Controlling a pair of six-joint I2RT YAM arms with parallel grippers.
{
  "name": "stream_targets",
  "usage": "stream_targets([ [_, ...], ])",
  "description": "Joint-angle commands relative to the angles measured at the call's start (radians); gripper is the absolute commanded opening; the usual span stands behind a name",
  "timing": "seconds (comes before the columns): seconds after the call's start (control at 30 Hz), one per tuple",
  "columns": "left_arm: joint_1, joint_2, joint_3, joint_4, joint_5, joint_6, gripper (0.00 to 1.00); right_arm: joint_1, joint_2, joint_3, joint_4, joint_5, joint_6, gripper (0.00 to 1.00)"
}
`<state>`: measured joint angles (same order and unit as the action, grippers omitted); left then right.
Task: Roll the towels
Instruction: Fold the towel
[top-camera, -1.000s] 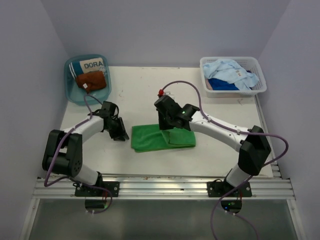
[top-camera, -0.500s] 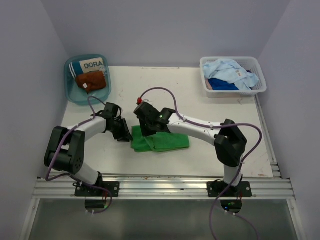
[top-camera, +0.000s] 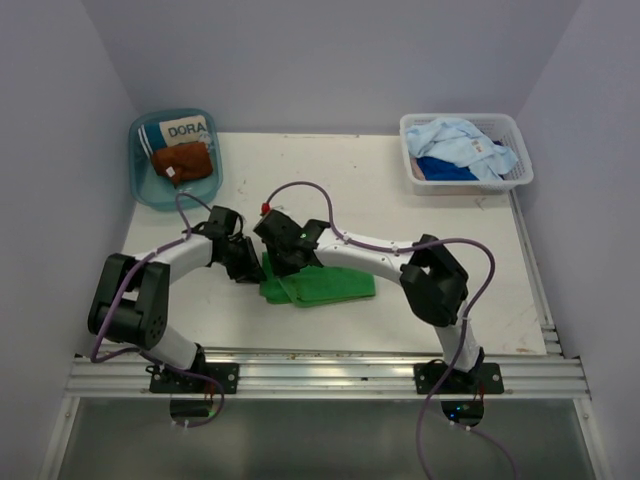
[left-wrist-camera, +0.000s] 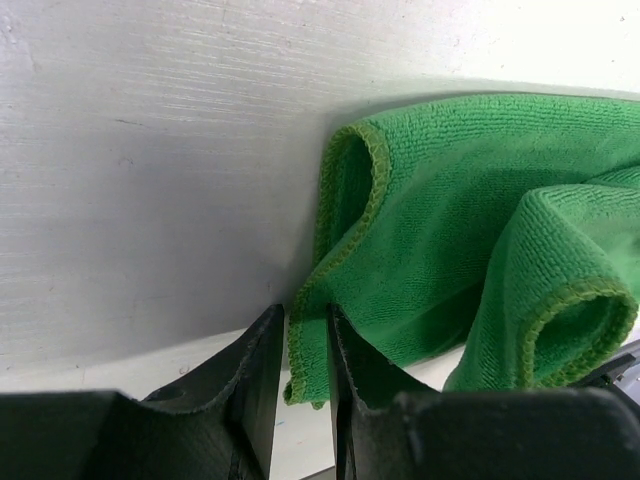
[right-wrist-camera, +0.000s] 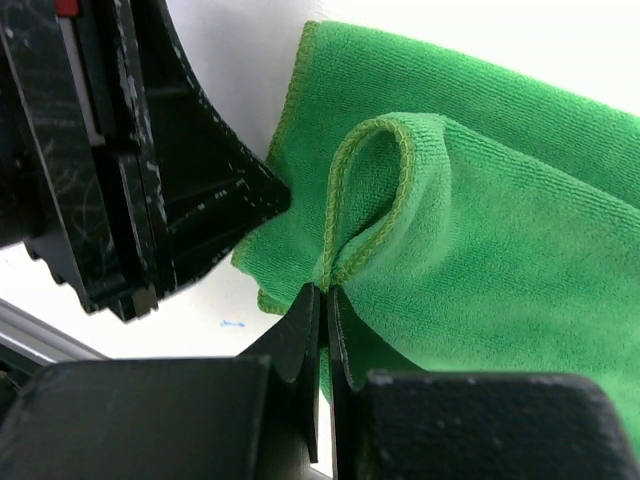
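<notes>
A bright green towel (top-camera: 335, 287) lies partly folded over itself on the table, in front of both arms. My right gripper (right-wrist-camera: 323, 290) is shut on a looped fold of its hem, held over the towel's (right-wrist-camera: 520, 220) left end. My left gripper (left-wrist-camera: 306, 312) sits at the towel's (left-wrist-camera: 440, 230) left corner, its jaws close together with the hemmed edge between them. From above, the left gripper (top-camera: 252, 268) and the right gripper (top-camera: 285, 266) stand almost side by side. More towels lie in containers: light blue (top-camera: 455, 140) and dark blue (top-camera: 445, 168) at the back right, rust-brown (top-camera: 182, 160) at the back left.
A white basket (top-camera: 520, 175) holds the blue towels at the back right. A teal tub (top-camera: 140, 185) at the back left holds the brown towel and a white-and-teal "DORA" item (top-camera: 186, 129). The left gripper's black body (right-wrist-camera: 150, 180) fills the left of the right wrist view.
My right gripper has carried the towel's fold leftward across the towel, up to the left gripper. The left gripper has barely moved at the towel's left corner.
</notes>
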<state>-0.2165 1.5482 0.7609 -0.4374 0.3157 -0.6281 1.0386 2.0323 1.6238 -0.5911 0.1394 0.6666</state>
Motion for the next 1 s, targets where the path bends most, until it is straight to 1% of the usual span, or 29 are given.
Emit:
stream_targets([
  [0.0,-0.006,-0.003,-0.032,0.008,-0.030,0.002,0.28,0.003,0.028,0.074,0.024,0.012,0.016,0.00],
  [0.5,-0.004,-0.016,-0.058,0.012,-0.047,-0.004,0.28,0.003,0.134,0.185,0.004,0.028,0.018,0.00],
  [0.97,-0.004,-0.014,-0.071,0.020,-0.049,-0.009,0.27,-0.002,0.140,0.185,0.010,0.063,0.030,0.00],
])
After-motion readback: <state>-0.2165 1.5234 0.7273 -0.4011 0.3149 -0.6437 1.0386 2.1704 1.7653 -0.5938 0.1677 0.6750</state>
